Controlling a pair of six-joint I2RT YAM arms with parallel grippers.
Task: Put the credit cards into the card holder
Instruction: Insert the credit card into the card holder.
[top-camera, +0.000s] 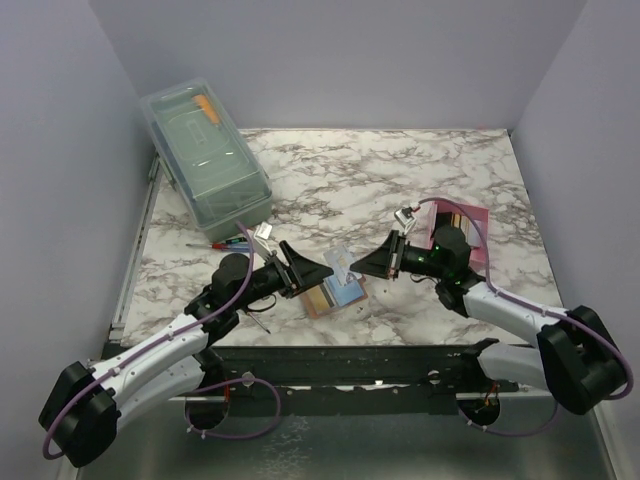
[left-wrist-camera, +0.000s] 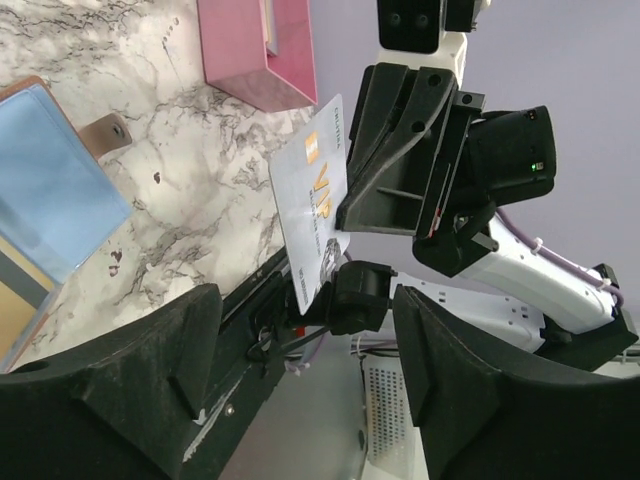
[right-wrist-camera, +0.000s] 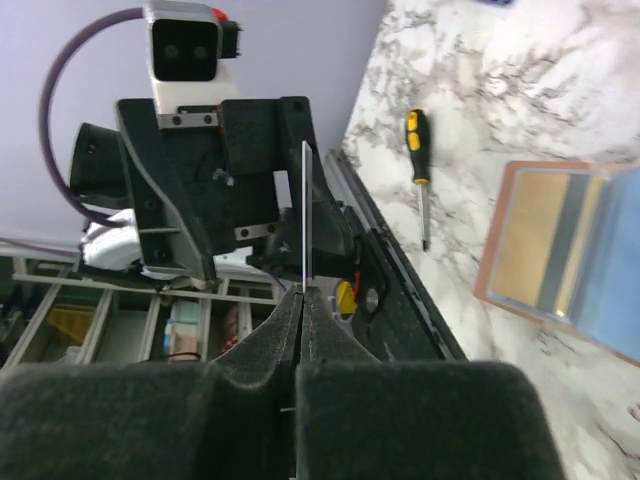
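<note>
- The thin, pale plastic credit card with gold "VIP" letters (left-wrist-camera: 315, 215) could fall. That might happen if the right gripper (right-wrist-camera: 302, 300) lets go before the left gripper (top-camera: 318, 268) has a good hold.
- The card could bend or twist if both grippers squeeze and pull different ways.
- If the left fingers (left-wrist-camera: 130, 390) close off to one side, they may only catch a corner, and the card would tip.
- The right arm reaches in towards the middle. Its fingers are pressed tight together on the card's right edge, so the card sticks out to the left past their tips.
- The left arm reaches in to meet it. Its fingers are spread wide, with the card just ahead of the gap between them. I cannot tell if they touch it.
- The open tan leather card holder with pale blue inside (top-camera: 335, 293) lies flat on the table, below both sets of fingertips.
</note>
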